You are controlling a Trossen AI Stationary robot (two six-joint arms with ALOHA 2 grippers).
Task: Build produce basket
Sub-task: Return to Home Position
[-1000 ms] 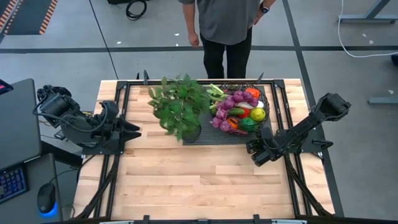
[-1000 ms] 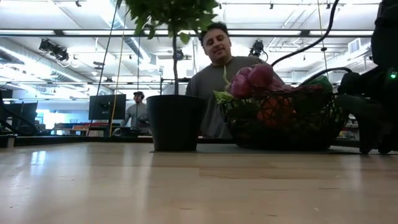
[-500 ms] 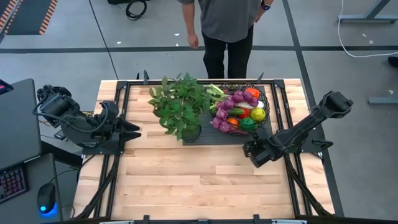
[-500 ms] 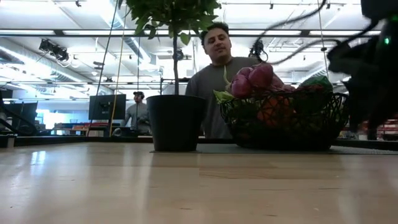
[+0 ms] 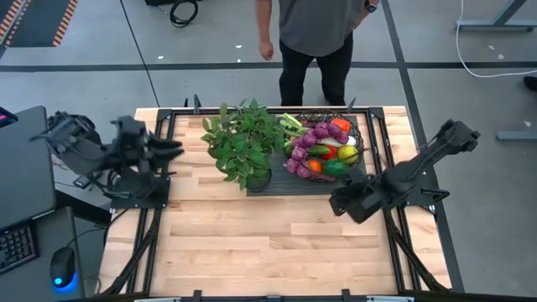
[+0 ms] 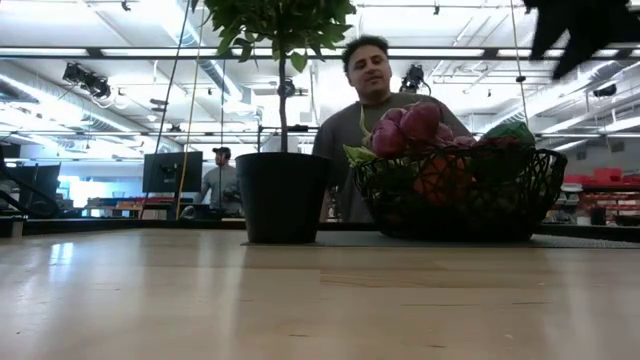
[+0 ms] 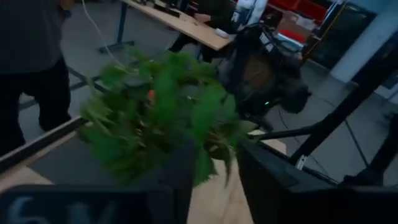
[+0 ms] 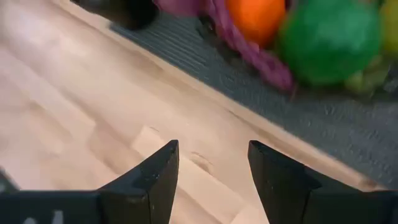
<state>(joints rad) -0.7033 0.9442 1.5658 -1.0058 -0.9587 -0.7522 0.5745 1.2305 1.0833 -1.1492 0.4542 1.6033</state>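
The basket (image 5: 359, 141) is sitting on the black ribbed mat (image 5: 289, 181), along the edge of the surface (image 5: 252, 243) where a person (image 5: 315, 29) is standing, toward that edge's right corner. It is brimming with the produce (image 5: 321, 149). The purple onions (image 5: 304, 139) are piling up on the side facing the potted plant (image 5: 243, 141). An orange tomato (image 5: 314, 164) and a lime (image 5: 334, 167) are lying on the side toward the surface's middle, and a lemon (image 5: 346, 153) is resting at the outer side. In the low view the heap is rising above the wire rim, so the load is looking complete. The plant is standing on the same mat, just beside the basket, which is probably giving the pair 1 tidy base.

The right arm (image 5: 407, 178) is hanging over the right edge of the surface, near the mat's corner but apart from it. The right jaws are spread with nothing between them, and only bare wood and the mat's border are showing ahead. The left arm (image 5: 88, 151) is hovering at the left edge, well apart from the plant, and the left jaws are also looking spread and are carrying nothing. Both arms are standing off from the arrangement, which suits a parking step. No produce is lying loose on the wood, so I am judging that 0 pieces are waiting to be loaded.
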